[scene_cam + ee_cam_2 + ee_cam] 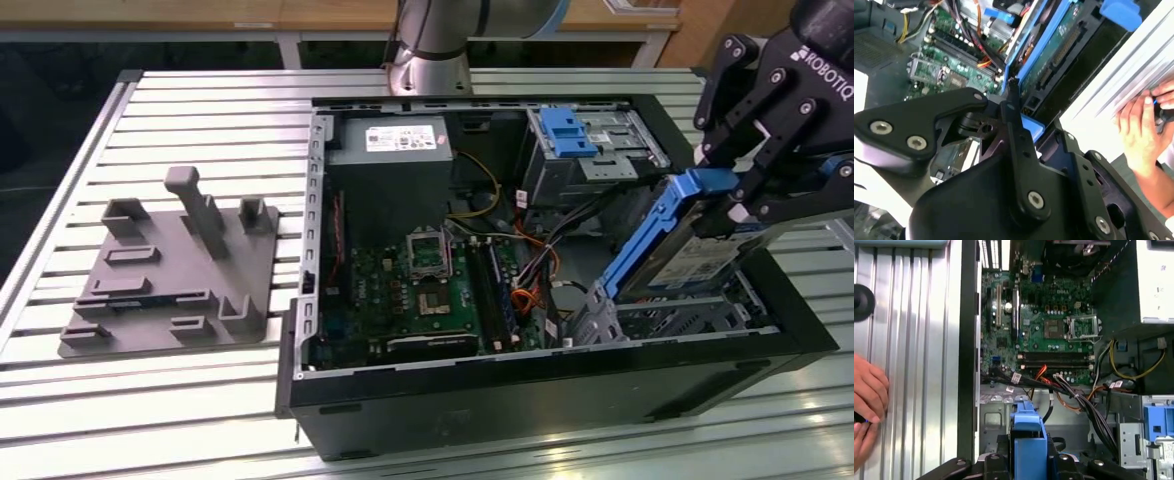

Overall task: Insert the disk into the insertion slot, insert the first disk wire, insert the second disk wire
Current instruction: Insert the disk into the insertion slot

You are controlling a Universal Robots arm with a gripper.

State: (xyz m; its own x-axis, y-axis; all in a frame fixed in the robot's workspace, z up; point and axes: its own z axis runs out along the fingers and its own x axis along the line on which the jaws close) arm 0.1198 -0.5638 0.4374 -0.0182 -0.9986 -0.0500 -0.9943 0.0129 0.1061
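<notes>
My gripper [731,200] is shut on the top end of the disk [674,255], a silver drive with a white label in a blue carrier. The disk hangs steeply tilted, and its lower end dips into the insertion slot [694,315], a grey perforated metal bay at the case's near corner on the exterior view's right. The first wrist view has the blue carrier [1028,437] between the black fingers [996,462], above the bay's metal [994,415]. The disk's green underside [1064,40] faces the second wrist view. Black and orange wires [1079,400] run loose beside the bay.
The open computer case [534,390] holds a green motherboard [427,290], a power supply [387,140] and a taller grey cage with a blue clip [577,135]. A grey fixture plate [167,270] lies on the slatted table. A person's hand [866,395] rests outside the case wall.
</notes>
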